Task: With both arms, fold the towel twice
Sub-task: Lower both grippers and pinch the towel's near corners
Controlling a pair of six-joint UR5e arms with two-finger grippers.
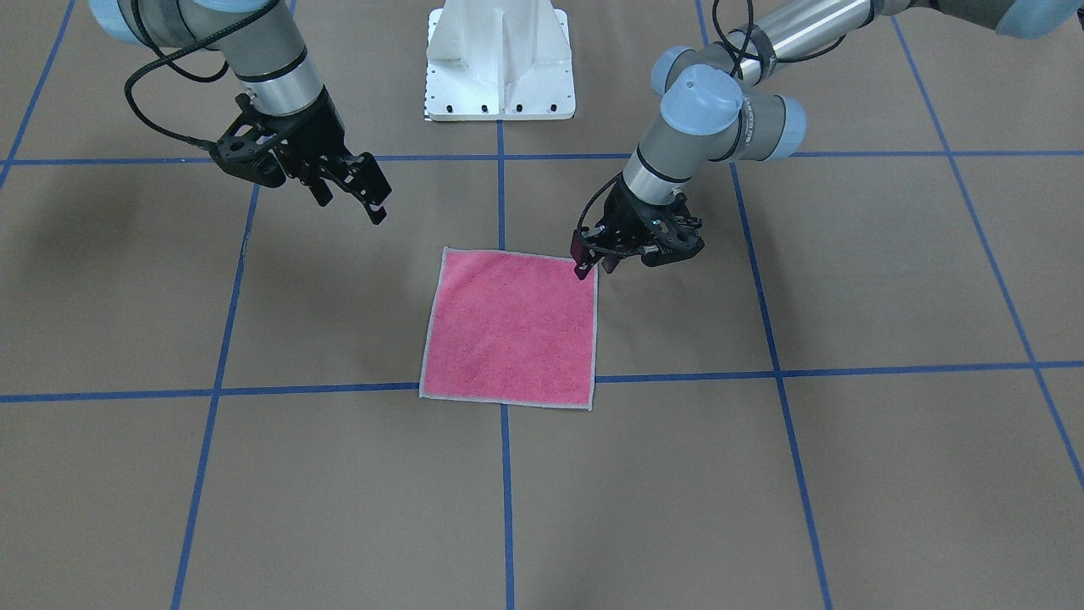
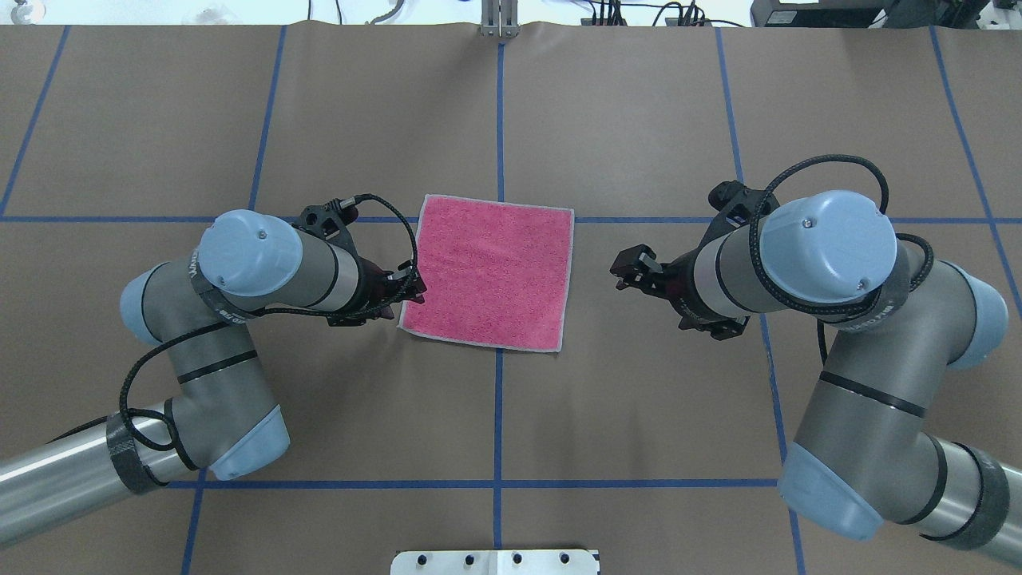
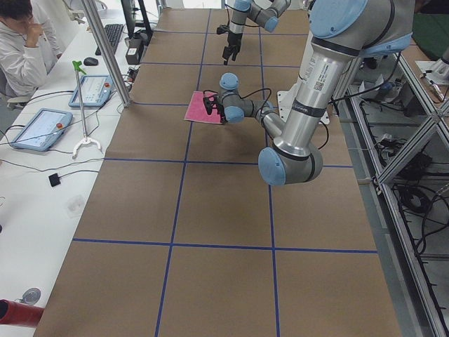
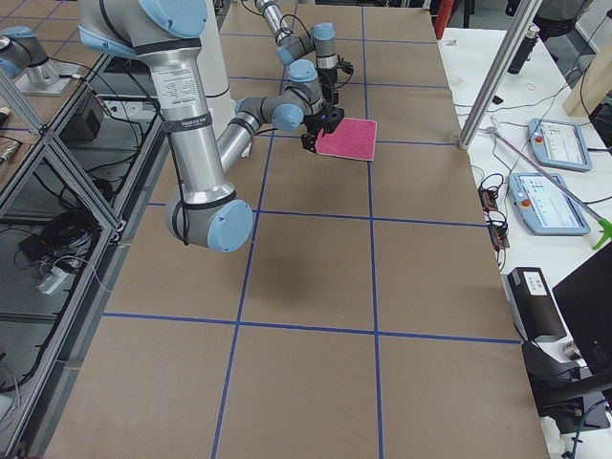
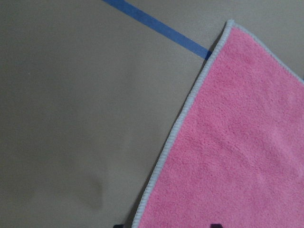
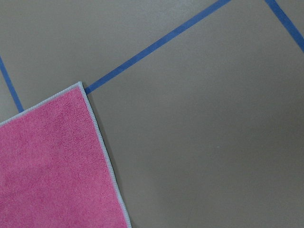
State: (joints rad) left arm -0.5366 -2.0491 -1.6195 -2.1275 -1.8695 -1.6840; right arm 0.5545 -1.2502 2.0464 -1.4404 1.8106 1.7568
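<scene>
Left arm [image 2: 239, 271]: enters from the lower left of the overhead view. Elbow is bent and the wrist is low, pointing right, so the gripper meets the cloth edge-on.
Left gripper [image 2: 409, 294]: left of centre, at the towel's lower left corner. Fingers are apart; its wrist view shows the stitched edge between the two tips, nothing pinched yet. It looks set low there to nip that corner.
Towel [image 2: 489, 271]: centre of frame, flat on the bench [image 2: 639, 120], pink face up, lying over a crossing of blue tape lines [image 2: 500, 120]. Spread square like this, it leaves each arm a free corner. No fold made so far, by the look of it.
Right gripper [image 2: 629, 270]: right of centre, well apart from the towel's right edge. Fingers are apart and hold nothing. The front view shows it up off the bench, likely on approach to its own corner.
Right arm [image 2: 822, 247]: enters from the lower right in a mirrored pose, wrist pointing left at the cloth.
Step (judged): grasp for the first fold, with the left side ahead of the right.
Risk (judged): the cloth is thin, so the tips could miss the edging or drag the towel askew.
</scene>
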